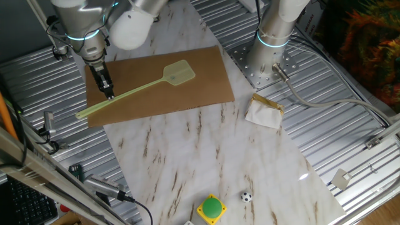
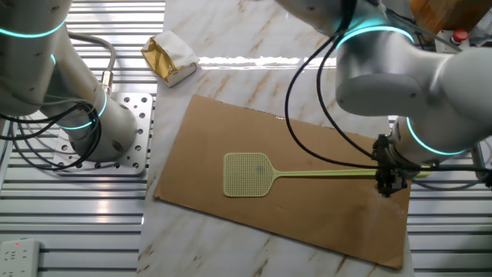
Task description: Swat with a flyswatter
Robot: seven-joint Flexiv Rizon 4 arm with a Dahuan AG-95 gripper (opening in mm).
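Note:
The yellow-green flyswatter (image 1: 134,89) lies flat on the brown board (image 1: 187,94), with its paddle head (image 1: 178,72) toward the board's far side and its handle end near the left edge. In the other fixed view the flyswatter (image 2: 307,173) runs across the board (image 2: 231,211), with its head (image 2: 247,174) in the middle. My gripper (image 1: 109,94) points down onto the handle near its end, with the dark fingers close together around the thin rod. It also shows in the other fixed view (image 2: 387,185), low at the board's right end.
A crumpled white and gold packet (image 1: 265,111) lies on the marble tabletop right of the board. A second arm's base (image 1: 273,44) stands on a metal plate behind it. A green button on a yellow box (image 1: 212,207) and a small ball (image 1: 246,197) sit near the front edge.

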